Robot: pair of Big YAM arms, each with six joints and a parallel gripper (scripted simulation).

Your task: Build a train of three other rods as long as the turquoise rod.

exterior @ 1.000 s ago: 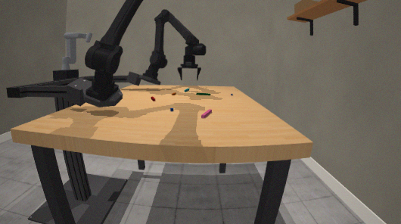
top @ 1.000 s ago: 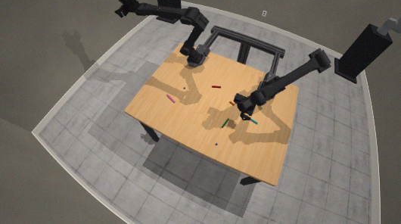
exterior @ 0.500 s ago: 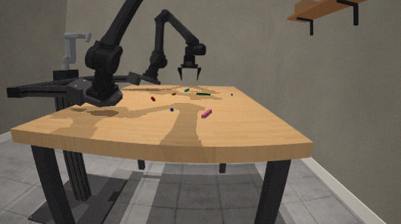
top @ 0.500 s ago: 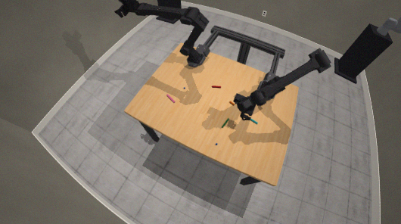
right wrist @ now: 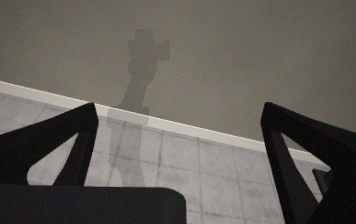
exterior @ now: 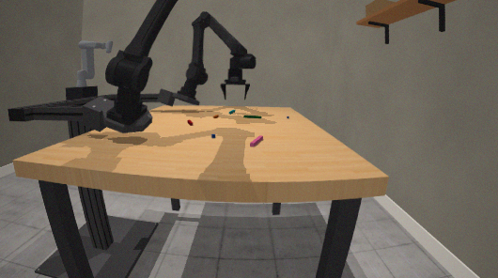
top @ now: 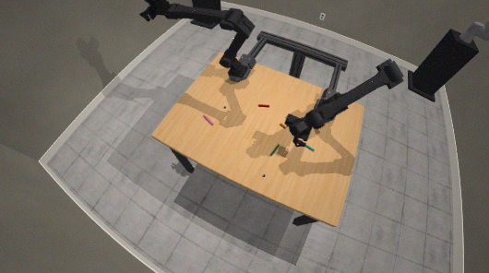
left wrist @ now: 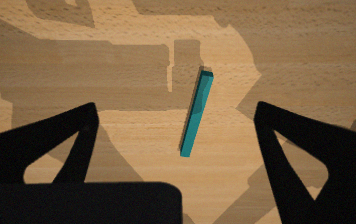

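The turquoise rod (top: pixel 310 148) (exterior: pixel 232 112) (left wrist: pixel 196 117) lies flat below my left gripper (top: pixel 300 143) (exterior: pixel 235 98) (left wrist: pixel 176 111), which is open and empty above the table. A green rod (top: pixel 275 149) (exterior: pixel 252 116) and an orange rod (top: pixel 282 125) (exterior: pixel 216 116) lie near it. A red rod (top: pixel 263 105) (exterior: pixel 190 122) lies mid-table. A pink rod (top: pixel 208 120) (exterior: pixel 256 141) lies near one blue rod (top: pixel 224 107) (exterior: pixel 213 136). Another blue rod (top: pixel 264 175) (exterior: pixel 287 117) lies near the long edge. All lie apart. My right gripper (top: pixel 146 16) (right wrist: pixel 179 112) is open and empty, away from the table.
The wooden table (top: pixel 221 151) (exterior: pixel 305 163) carries both arm bases along one long side, beside a dark metal frame (top: pixel 300 49). The arms cast shadows over several rods. The right arm reaches out high beyond the table's short edge.
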